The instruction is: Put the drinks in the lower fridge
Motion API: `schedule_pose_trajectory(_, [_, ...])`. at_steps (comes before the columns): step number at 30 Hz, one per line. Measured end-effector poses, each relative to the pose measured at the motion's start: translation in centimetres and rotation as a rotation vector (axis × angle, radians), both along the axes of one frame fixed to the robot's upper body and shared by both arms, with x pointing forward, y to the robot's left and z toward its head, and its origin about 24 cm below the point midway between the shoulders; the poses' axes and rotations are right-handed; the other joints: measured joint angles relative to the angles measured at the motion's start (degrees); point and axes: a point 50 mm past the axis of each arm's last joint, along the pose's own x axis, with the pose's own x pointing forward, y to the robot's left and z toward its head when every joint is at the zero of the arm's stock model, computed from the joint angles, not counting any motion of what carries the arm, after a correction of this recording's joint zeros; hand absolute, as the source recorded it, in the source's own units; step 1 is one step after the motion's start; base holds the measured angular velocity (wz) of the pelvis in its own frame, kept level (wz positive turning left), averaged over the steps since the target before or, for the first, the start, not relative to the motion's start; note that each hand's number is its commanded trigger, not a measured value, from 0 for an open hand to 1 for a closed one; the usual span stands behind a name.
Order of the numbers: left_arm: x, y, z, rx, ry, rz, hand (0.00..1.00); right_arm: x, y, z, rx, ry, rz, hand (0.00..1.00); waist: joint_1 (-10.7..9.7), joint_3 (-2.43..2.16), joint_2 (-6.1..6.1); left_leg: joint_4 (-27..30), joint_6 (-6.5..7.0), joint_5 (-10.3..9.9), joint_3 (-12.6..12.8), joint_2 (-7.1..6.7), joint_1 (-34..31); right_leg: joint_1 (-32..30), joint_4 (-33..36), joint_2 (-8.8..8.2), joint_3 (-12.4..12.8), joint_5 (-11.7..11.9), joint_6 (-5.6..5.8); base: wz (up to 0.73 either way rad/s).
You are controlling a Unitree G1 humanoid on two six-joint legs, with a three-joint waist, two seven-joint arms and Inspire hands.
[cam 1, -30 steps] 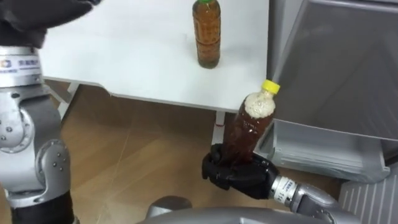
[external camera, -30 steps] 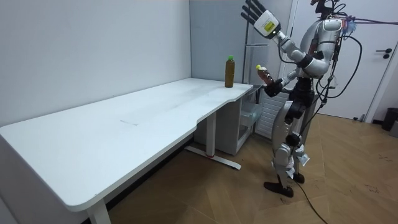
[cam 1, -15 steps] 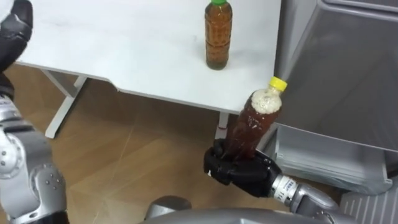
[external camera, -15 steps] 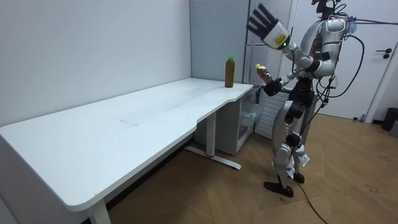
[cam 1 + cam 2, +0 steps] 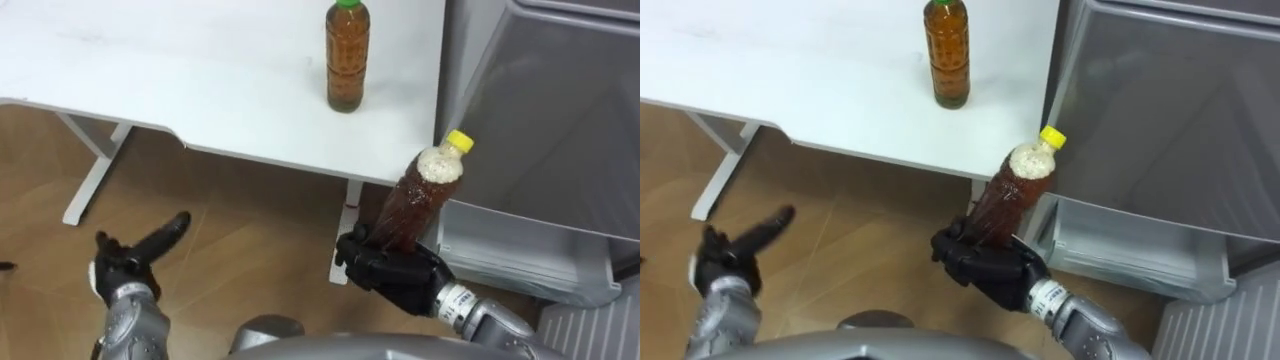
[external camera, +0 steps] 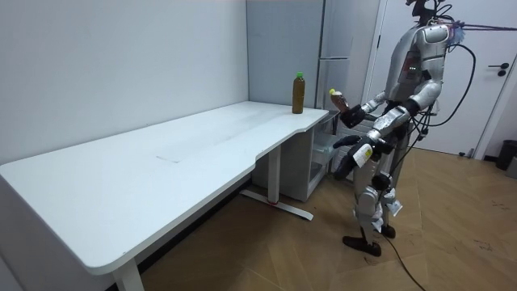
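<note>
Counter (image 5: 180, 70): white and long, its right end just beside the fridge. The robot stands off that end corner and faces both, so I judge that it can reach either from where it is.
fridge (image 5: 540, 110): a grey door front stands upright past the counter's right edge. Below it a pale bin (image 5: 520, 250) juts out, which suggests the lower part is open to take the drinks.
yellow-capped bottle (image 5: 418, 200): a brown drink with foam at the neck, carried by the right robot hand. It is in the air off the counter's front edge near the right corner, just in front of the pale bin. It tilts with its cap toward the fridge, probably because it is headed there.
green-capped bottle (image 5: 347, 55): upright on the counter near its right edge, well apart from the yellow-capped bottle. It seems to be waiting its turn.
right robot hand (image 5: 395, 275): its fingers are wrapped firmly round the lower half of the yellow-capped bottle. The low grip leaves the neck and cap free to go in first.
left robot hand (image 5: 130, 270): low over the wooden floor (image 5: 250, 220), below the counter's front edge. Its fingers are stretched out and it has nothing in it, apparently kept clear of the carrying arm.
</note>
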Motion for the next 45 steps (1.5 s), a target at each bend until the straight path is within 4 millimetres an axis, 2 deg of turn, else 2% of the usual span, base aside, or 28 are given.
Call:
schedule_pose_trajectory(7, [-2.5, -0.8, -1.9, -0.055, 0.131, -0.094, 0.00, -1.3, -0.9, -1.3, -0.056, 0.101, -0.038, 1.00, -0.75, -0.20, -0.53, 0.13, 0.02, 0.00, 0.26, 0.01, -0.48, -0.81, 0.04, -0.05, -0.05, 0.00, -0.01, 0.00])
schedule_pose_trajectory(17, [-6.5, -1.4, -3.8, -0.111, 0.320, -0.230, 0.00, -3.9, -3.2, -3.2, -0.133, 0.252, -0.051, 1.00, -3.89, -0.56, -0.58, -0.22, 0.11, -0.04, 1.46, 0.16, -0.24, -0.64, 0.13, -0.13, 0.74, 0.00, -0.01, -0.04])
schedule_pose_trajectory(22, [-7.9, -1.2, -4.4, -0.124, 0.400, -0.273, 0.00, -4.8, -3.9, -4.1, -0.148, 0.321, -0.088, 1.00, -5.18, -0.22, -1.10, -0.33, 0.18, -0.13, 1.58, 0.15, 0.55, 0.11, 0.01, -0.13, 0.73, 0.00, 0.00, 0.00])
schedule_pose_trajectory(23, [-8.0, -1.2, -4.5, -0.121, 0.410, -0.289, 0.00, -4.9, -4.0, -4.1, -0.138, 0.329, -0.110, 1.00, -5.25, -0.34, -1.02, -0.32, 0.22, -0.18, 1.50, 0.13, 0.52, 0.14, 0.00, -0.12, 0.76, 0.00, 0.00, 0.04])
schedule_pose_trajectory(26, [-8.0, -1.4, -4.5, -0.104, 0.426, -0.356, 0.00, -5.2, -4.3, -4.3, -0.094, 0.345, -0.195, 1.00, -5.90, -0.27, -1.09, -0.17, 0.24, -0.18, 1.30, 0.03, 0.06, -0.15, -0.04, -0.16, 0.64, 0.00, 0.00, 0.03])
schedule_pose_trajectory(27, [-7.9, -1.4, -4.5, -0.097, 0.430, -0.372, 0.00, -5.3, -4.5, -4.3, -0.074, 0.350, -0.232, 1.00, -6.11, -0.47, -1.06, -0.13, 0.24, -0.17, 1.28, 0.03, -0.20, -0.53, -0.04, -0.16, 0.65, 0.00, 0.00, 0.00])
schedule_pose_trajectory(30, [-7.8, -1.3, -4.5, -0.087, 0.435, -0.390, 0.00, -5.6, -4.8, -4.4, -0.038, 0.363, -0.312, 1.00, -6.84, -0.57, -1.05, 0.00, 0.25, -0.16, 1.36, 0.02, -0.56, -0.87, -0.06, -0.15, 0.74, 0.00, 0.00, -0.02])
schedule_pose_trajectory(37, [-7.6, -1.4, -4.5, -0.078, 0.434, -0.404, 0.00, -6.1, -5.3, -4.6, 0.004, 0.392, -0.416, 1.00, -6.82, -0.91, -1.56, -0.07, 0.26, -0.16, 1.77, -0.02, -0.47, -0.87, -0.95, -0.15, 0.93, -0.01, 0.01, -0.01])
schedule_pose_trajectory(42, [-7.3, -1.6, -4.5, -0.074, 0.434, -0.428, 0.00, -6.0, -5.2, -4.7, -0.008, 0.409, -0.435, 1.00, -6.94, -0.85, -1.52, -0.47, 0.26, -0.19, 2.28, 0.05, -0.27, -0.90, -1.20, -0.16, 1.23, -0.03, 0.04, -0.02])
schedule_pose_trajectory(45, [-7.1, -1.6, -4.5, -0.073, 0.432, -0.436, 0.00, -5.9, -5.2, -4.9, -0.026, 0.424, -0.449, 1.00, -6.74, -0.62, -1.16, -0.47, 0.27, -0.27, 3.08, 0.40, -0.50, -1.50, -0.85, -0.03, 1.95, -0.02, 0.02, -0.09])
